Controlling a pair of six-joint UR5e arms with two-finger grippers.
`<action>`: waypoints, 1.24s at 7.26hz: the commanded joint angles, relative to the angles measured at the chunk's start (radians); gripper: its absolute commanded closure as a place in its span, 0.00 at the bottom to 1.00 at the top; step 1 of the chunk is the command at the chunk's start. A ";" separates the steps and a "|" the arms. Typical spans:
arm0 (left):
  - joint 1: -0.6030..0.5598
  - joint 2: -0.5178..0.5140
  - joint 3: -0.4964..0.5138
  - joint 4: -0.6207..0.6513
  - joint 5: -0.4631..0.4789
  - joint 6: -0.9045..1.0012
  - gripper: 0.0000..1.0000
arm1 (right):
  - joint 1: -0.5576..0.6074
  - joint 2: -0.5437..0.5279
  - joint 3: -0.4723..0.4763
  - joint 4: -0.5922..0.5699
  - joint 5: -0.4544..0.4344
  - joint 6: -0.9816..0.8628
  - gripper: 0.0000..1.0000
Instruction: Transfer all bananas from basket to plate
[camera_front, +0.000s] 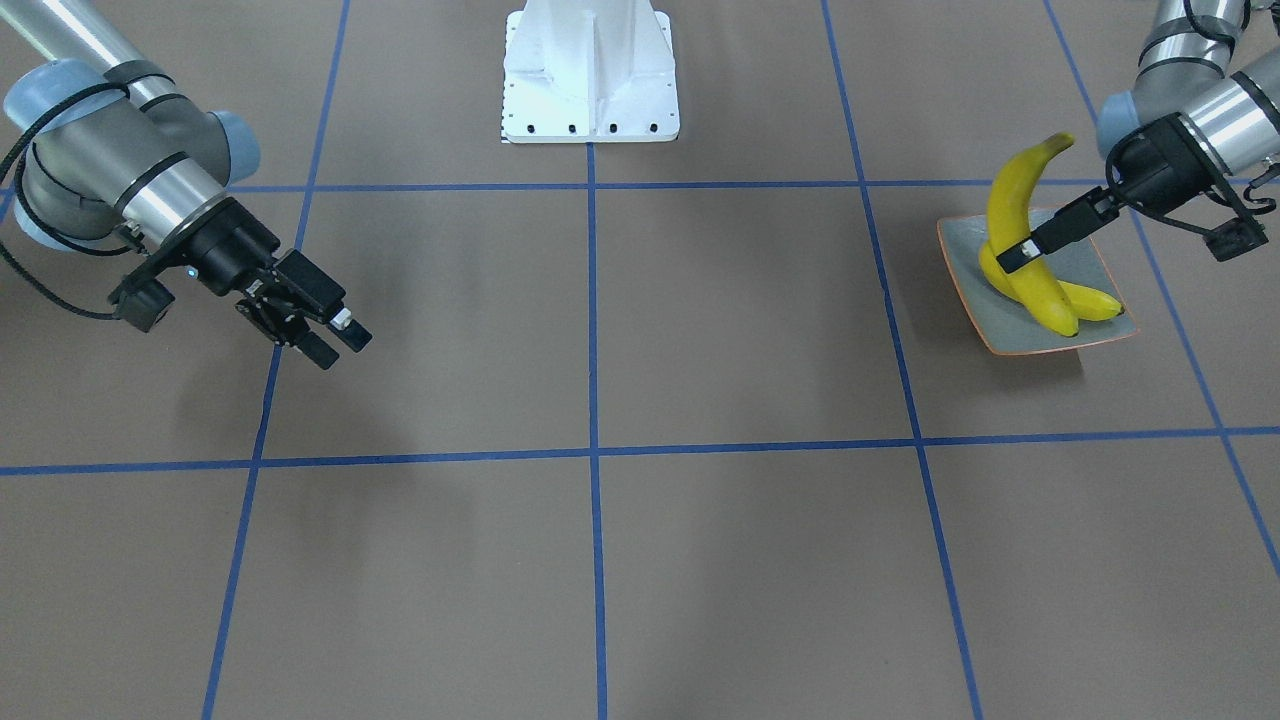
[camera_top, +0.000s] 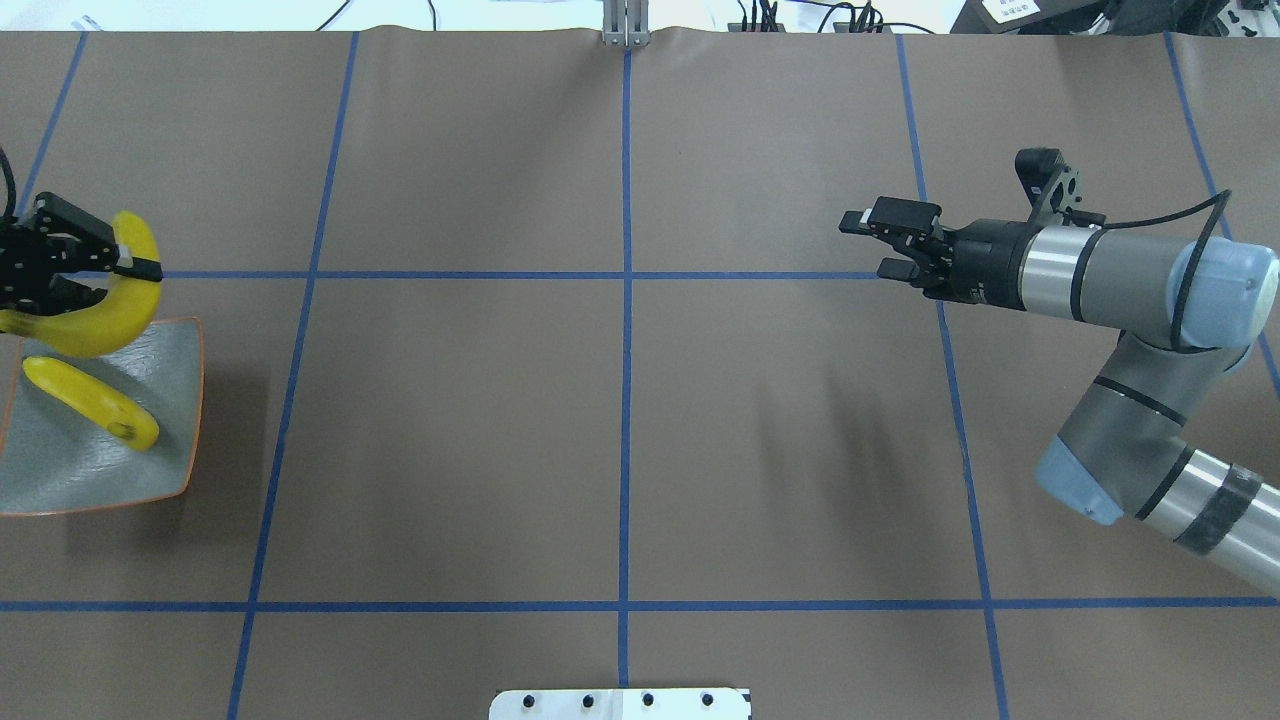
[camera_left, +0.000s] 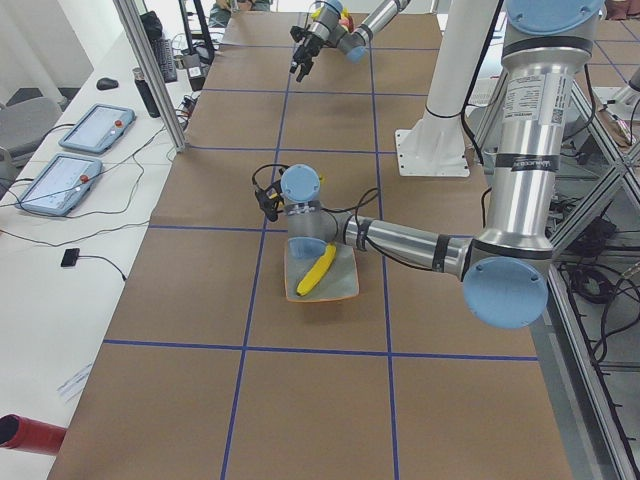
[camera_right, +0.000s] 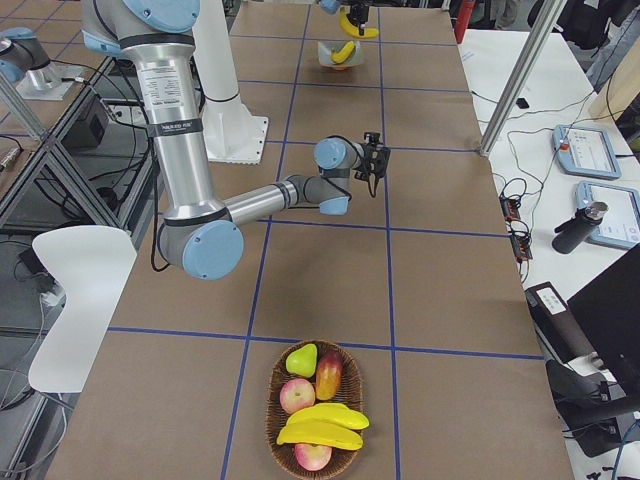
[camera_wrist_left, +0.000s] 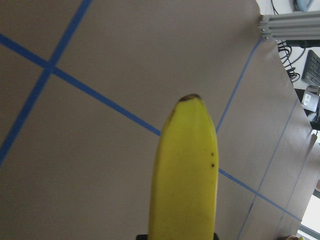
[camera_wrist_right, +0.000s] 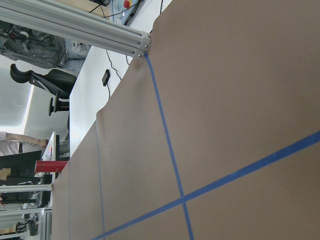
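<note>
Jaws of the left gripper (camera_front: 1012, 257) are clamped across the middle of one banana (camera_front: 1008, 190), one finger crossing its front face and the other hidden behind it. This held banana stands steeply over the plate (camera_front: 962, 246), its dark upper tip well above the rim and its lower end held well above the plate's surface. That end does not touch the dish. In the left wrist view the same fruit fills the lower middle and rises straight out from between the jaws, dark tip pointing away.

A second banana (camera_front: 1096, 301) lies flat inside the plate, below the held one's lower end. From the front the two overlap, while from overhead they show a small gap.

The right gripper (camera_top: 871, 245) hovers above the brown table (camera_top: 450, 420), well apart from the plate at the opposite end. Its jaws are spread and nothing is between them.

Farther from the plate than that gripper, at the table's far end, sits a wicker basket (camera_right: 272, 420) seen only in the right side view. Two more bananas (camera_right: 322, 424) lie side by side in it, among red apples (camera_right: 297, 396) and a green pear (camera_right: 300, 360).
</note>
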 joint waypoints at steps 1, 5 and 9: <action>-0.054 0.086 -0.003 0.180 0.006 0.248 1.00 | 0.048 0.000 -0.018 -0.074 0.053 -0.131 0.00; -0.053 0.129 -0.023 0.462 0.202 0.560 1.00 | 0.095 -0.006 -0.018 -0.165 0.091 -0.294 0.00; -0.034 0.131 -0.296 1.028 0.322 0.602 1.00 | 0.095 -0.009 -0.021 -0.250 0.091 -0.390 0.00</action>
